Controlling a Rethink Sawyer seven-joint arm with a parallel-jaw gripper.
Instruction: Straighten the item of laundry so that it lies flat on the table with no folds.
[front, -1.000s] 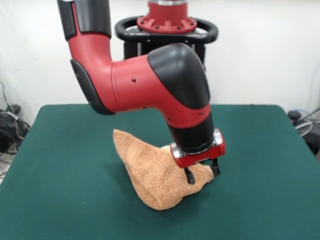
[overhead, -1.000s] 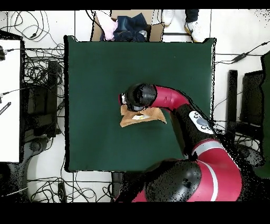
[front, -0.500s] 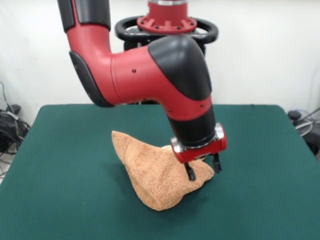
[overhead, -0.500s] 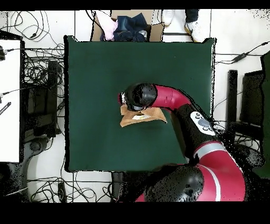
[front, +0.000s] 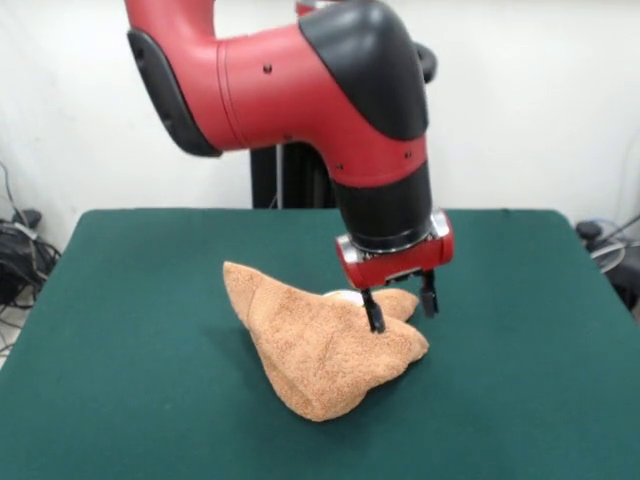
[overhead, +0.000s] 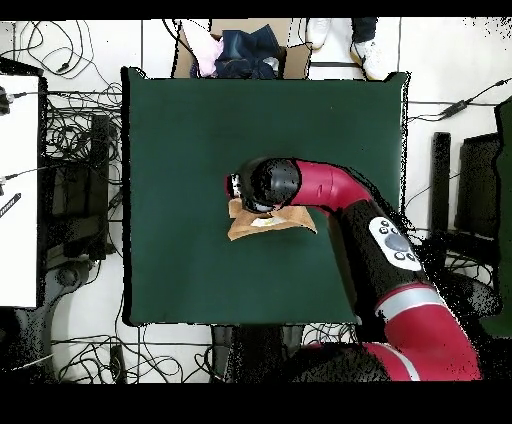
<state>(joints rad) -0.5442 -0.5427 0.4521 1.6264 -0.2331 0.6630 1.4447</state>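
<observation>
The light orange-tan towel (front: 318, 350) lies crumpled in a folded heap at the middle of the dark green table (front: 150, 330). A small white patch shows at its top behind the fingers. My gripper (front: 400, 305) hangs just above the towel's right end, open and holding nothing. Its left fingertip (front: 374, 318) is close over the cloth. In the overhead view the towel (overhead: 270, 222) pokes out from under the arm's wrist (overhead: 268, 184), which hides the gripper, on the table (overhead: 180, 130).
A box with dark and pink clothes (overhead: 240, 50) and a person's feet (overhead: 345, 45) are beyond the table's far edge in the overhead view. Cables (overhead: 80, 150) lie on the floor beside the table. The arm's elbow (front: 290, 80) looms over the table's middle.
The gripper has risen from the towel's right end, where its fingers were pressed into the cloth, and now hangs clear of it. The towel stays heaped in place.
</observation>
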